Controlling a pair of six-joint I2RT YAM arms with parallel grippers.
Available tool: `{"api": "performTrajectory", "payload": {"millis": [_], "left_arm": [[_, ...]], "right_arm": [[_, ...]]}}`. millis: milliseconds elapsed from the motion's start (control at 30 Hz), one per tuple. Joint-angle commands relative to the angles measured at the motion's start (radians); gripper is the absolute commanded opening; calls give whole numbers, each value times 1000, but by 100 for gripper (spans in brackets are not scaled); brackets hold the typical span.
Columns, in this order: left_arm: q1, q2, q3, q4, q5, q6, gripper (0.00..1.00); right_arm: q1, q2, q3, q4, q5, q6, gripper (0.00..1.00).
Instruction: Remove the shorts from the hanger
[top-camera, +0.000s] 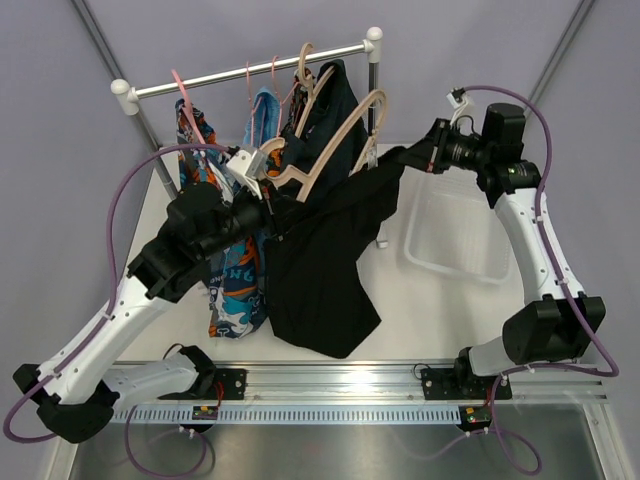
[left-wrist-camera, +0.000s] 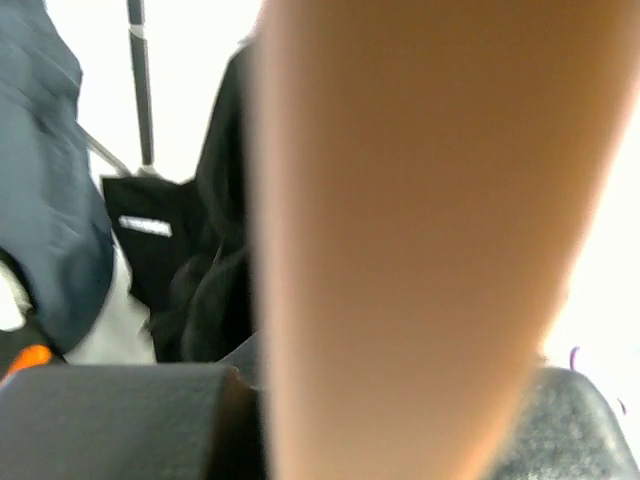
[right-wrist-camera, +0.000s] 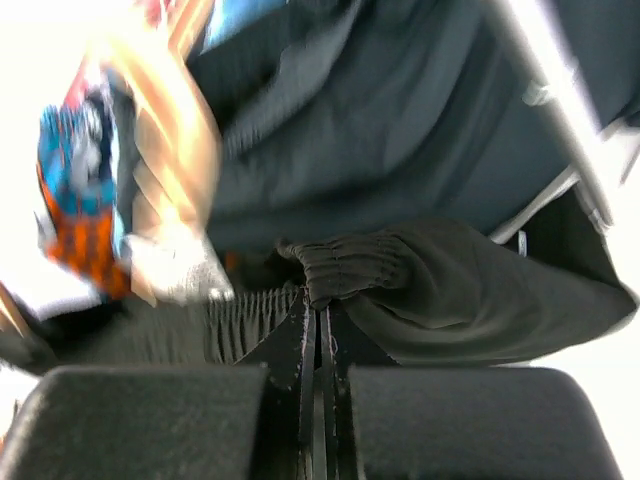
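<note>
A pair of black shorts (top-camera: 320, 260) hangs in front of the rack, its waistband stretched between the two arms. My right gripper (top-camera: 402, 160) is shut on one end of that elastic waistband (right-wrist-camera: 345, 265), the jaws pressed together on the bunched fabric (right-wrist-camera: 320, 300). My left gripper (top-camera: 256, 166) is shut on a beige wooden hanger (top-camera: 335, 145), which fills most of the left wrist view (left-wrist-camera: 420, 240). Another dark pair (top-camera: 335, 105) hangs on the rack behind. An orange-patterned garment (top-camera: 190, 130) hangs at the rack's left end.
A white rail (top-camera: 250, 70) on dark posts carries pink hangers (top-camera: 180, 85) and a light blue garment (top-camera: 265, 115). A teal-blue-orange garment (top-camera: 235, 290) hangs under my left arm. A clear plastic bin (top-camera: 460, 235) sits on the table at the right.
</note>
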Motion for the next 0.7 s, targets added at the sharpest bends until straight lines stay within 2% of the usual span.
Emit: {"api": "performTrajectory", "payload": {"millis": [0,133,300,367,500,667], "left_arm": [[-8,-28,76,136,-129,-23,0],[-8,61,94,257,-169,-60,0],[-8,155,137,346,-129,-118,0],[-8,178,145,350,-120,-124,0],[-8,164,157,342,-169,-95,0],[-8,115,249,216,-276,41,0]], "right_arm": [[-9,-93,-95,100,-206,-203,0],[101,-211,-144,-59,-204,-352,0],[221,-260,-192,-122,-124,-371,0],[270,-257,-196,-132,-115,-402,0],[287,-259,-198,-132,-101,-385,0],[289,-248,-115,-224,-63,-486,0]]}}
